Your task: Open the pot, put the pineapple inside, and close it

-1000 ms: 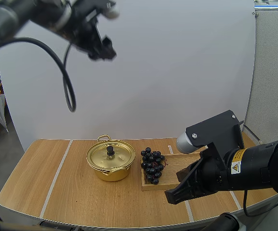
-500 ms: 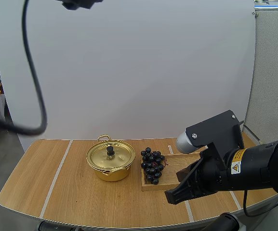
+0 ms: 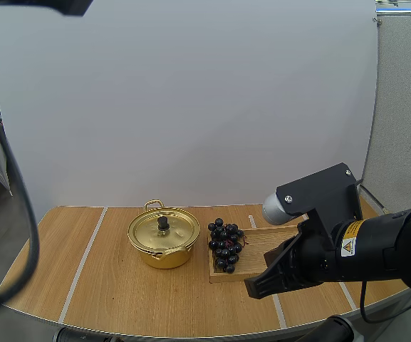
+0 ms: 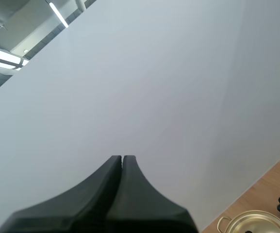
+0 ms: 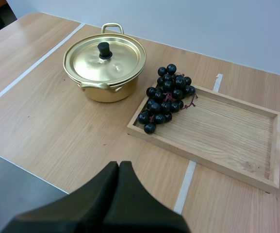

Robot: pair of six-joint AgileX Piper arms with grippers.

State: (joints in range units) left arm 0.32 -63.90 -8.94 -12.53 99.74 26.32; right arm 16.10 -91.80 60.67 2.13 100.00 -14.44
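Both my left pincer (image 4: 123,158) and right pincer (image 5: 119,164) are closed on nothing, so either could bump the lid (image 5: 116,62) (not grab it).

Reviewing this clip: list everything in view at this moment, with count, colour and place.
pot: one, gold, on the table left of the tray
lid: one, gold with a black knob, sitting on the pot
grapes: one bunch, dark, on the tray's end nearest the pot
tray: one, light wood, right of the pot
table: one, wood with pale stripes
backdrop: one, white, behind the table
left gripper: black, shut, high above the table
right gripper: black, shut, over the table's near edge, in front of the tray
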